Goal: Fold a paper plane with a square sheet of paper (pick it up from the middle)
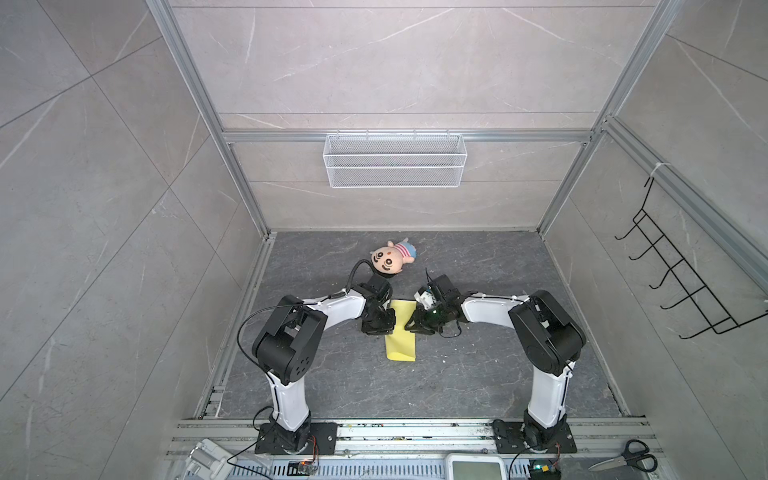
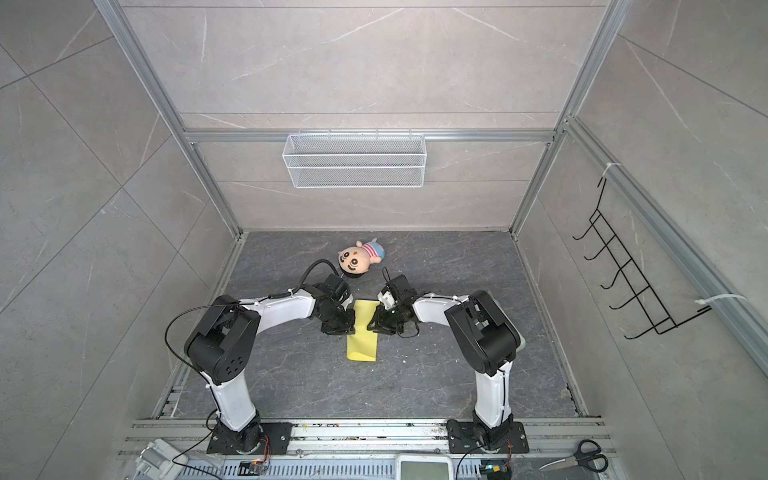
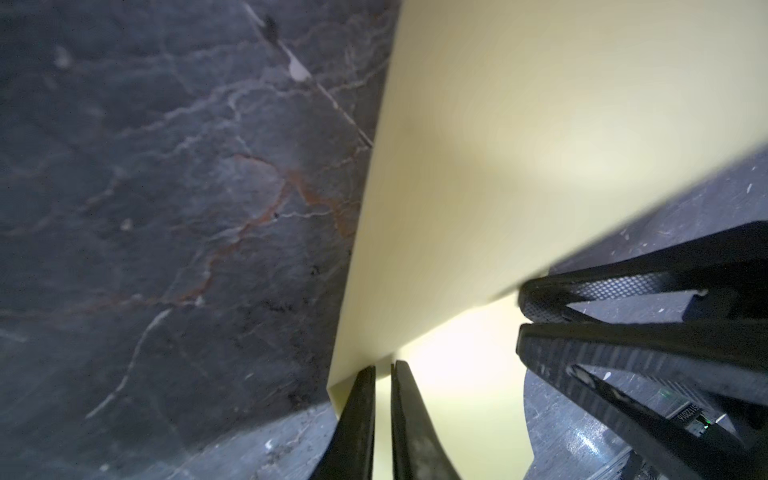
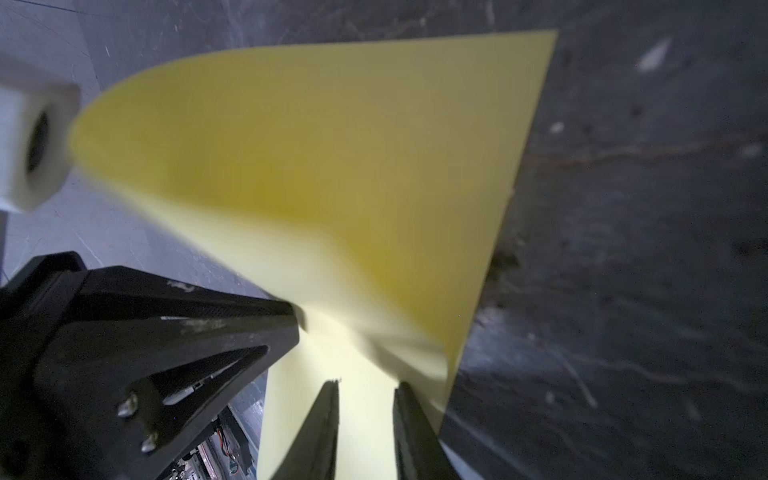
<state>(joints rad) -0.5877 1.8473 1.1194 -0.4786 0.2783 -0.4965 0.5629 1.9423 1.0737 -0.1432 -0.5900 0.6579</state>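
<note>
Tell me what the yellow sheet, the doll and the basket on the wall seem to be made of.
The yellow sheet looks like thin matte paper: it bends in a soft curl and shows no gloss. The plush doll seems to be stuffed fabric, rounded and soft-edged, with a striped top. The wire basket looks like white-coated metal mesh: a fine see-through grid.

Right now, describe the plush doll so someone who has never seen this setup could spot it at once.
Find the white wire basket on the back wall; below it lies the dark stone tabletop. Near the tabletop's far edge lies the plush doll, beyond the yellow paper. It is the only soft toy: big peach face, pink-striped shirt.
</note>
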